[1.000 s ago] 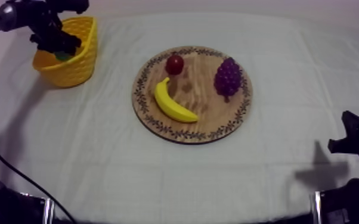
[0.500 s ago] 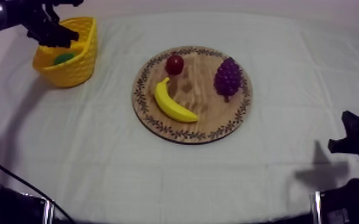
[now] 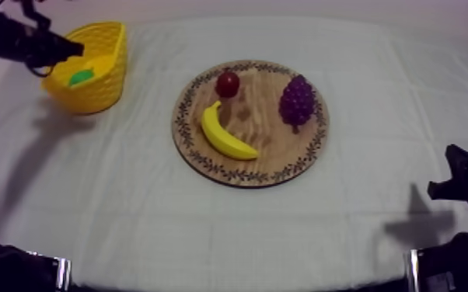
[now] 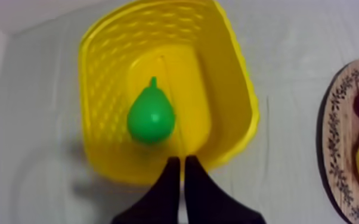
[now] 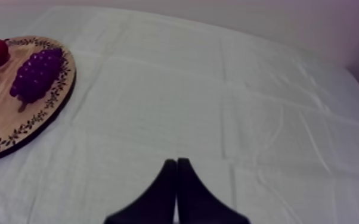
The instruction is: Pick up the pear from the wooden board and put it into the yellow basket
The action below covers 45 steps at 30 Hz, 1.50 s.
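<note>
Broadly, the grey-white table cloth fills the top view, and near the centre of the frame lies the round wooden board, carrying three of the toy fruits. In the upper left of the frame stands the yellow basket, upright and well apart from the board. My left gripper hangs at the far upper left of the top view, just outside the basket's rim. The left wrist view shows its two black fingers lying together as a narrow wedge with nothing between them, poised above the basket's near wall. My right gripper sits low at the lower right of the top view, likewise closed on nothing, over bare cloth beside the board. On the board the banana lies left of centre, the bunch of grapes is toward the right rim, and the small red fruit sits just above the banana's tip. The green pear is not on the board: it rests on the floor of the basket, stem pointing toward the far wall, free of any finger. I judge the placing step done and the task all but complete. What remains is for the left arm to draw away to its resting place, and that calls only for clearing the basket's rim without nudging it.
</note>
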Each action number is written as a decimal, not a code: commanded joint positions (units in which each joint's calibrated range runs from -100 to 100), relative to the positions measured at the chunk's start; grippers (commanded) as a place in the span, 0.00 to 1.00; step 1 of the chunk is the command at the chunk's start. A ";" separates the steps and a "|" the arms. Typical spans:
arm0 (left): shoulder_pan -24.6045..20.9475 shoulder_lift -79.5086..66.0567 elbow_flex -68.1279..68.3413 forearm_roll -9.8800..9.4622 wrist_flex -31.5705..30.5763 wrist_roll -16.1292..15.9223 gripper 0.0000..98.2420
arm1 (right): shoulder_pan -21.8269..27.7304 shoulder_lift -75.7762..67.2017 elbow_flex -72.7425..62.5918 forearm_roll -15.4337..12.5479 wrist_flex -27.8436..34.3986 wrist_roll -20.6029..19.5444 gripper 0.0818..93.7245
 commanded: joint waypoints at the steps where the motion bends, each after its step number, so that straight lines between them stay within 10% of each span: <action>1: -0.08 -12.48 8.61 0.06 -0.83 0.66 0.00 | -0.01 -0.02 0.04 0.00 0.02 0.03 0.00; 22: 0.68 -74.65 56.43 5.16 -5.36 0.93 0.00 | -0.01 -0.02 0.04 0.00 0.02 0.01 0.00; 32: -3.73 -88.07 61.46 12.38 -3.38 -9.42 0.00 | -0.01 -0.02 0.04 0.00 0.02 0.03 0.00; 45: -2.58 -89.66 63.92 14.34 -10.81 2.04 0.00 | -0.01 -0.02 0.04 0.00 0.02 0.02 0.00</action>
